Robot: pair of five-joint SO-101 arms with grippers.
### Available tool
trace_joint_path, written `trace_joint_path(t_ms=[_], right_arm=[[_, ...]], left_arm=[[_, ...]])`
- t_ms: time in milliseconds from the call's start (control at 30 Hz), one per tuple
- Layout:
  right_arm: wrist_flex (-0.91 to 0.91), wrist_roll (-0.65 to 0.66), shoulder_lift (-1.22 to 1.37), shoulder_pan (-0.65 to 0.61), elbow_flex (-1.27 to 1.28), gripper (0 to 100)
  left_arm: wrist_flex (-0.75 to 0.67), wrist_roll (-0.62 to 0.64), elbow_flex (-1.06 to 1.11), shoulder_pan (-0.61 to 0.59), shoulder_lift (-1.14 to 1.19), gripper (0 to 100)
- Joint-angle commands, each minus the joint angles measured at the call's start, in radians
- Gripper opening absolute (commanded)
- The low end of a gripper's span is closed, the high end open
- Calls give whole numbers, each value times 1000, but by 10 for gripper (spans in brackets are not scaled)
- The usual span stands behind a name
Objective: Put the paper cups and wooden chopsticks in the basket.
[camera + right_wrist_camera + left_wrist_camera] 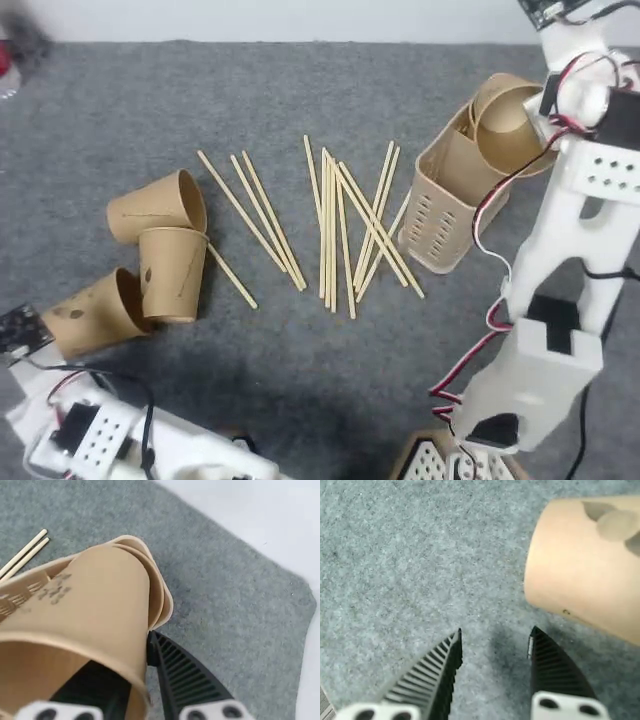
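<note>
Grey carpet (395,555), paper cup (585,565) beside left hand (496,630)

No legible text or numbers, only faint blurred print on one paper cup (85,620)

- The mat (300,100) is showing a speckled grey.
- The paper cups (172,272) are showing kraft tan with small darker brown marks.
- The paper cup (85,610) is showing tan with brown print.
- The wooden chopsticks (328,230) are showing pale, plain wood.
- The basket (440,225) is showing beige, patterned with rows of slots.
- The left gripper (495,632) is showing ribbed black fingers (437,672).
- The right arm (570,250) is showing white.
</note>
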Motion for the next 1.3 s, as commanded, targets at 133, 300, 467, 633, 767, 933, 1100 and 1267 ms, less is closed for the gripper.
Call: trace_joint_path(t_ms=[133,300,467,633,767,933,1100,1267], right_arm=[[-44,-61,18,24,-60,130],[-200,-219,25,18,-44,294],[-226,-178,85,-47,11,275],[-104,-227,74,-51,-77,275],[59,-242,-19,-125,-196,274],[53,-299,-194,-156,5,274],[51,-374,-384,-245,397,274],[48,-436,-656,-374,712,273]], left_arm=[[3,12,-31,3,-15,209],[3,12,-31,3,-15,209],[3,12,-31,-20,-15,209],[3,12,-42,-6,-15,209],[18,20,-162,78,-15,210],[370,35,-582,295,-12,212],[654,226,-1023,598,-3,213],[852,324,-1273,766,150,212]])
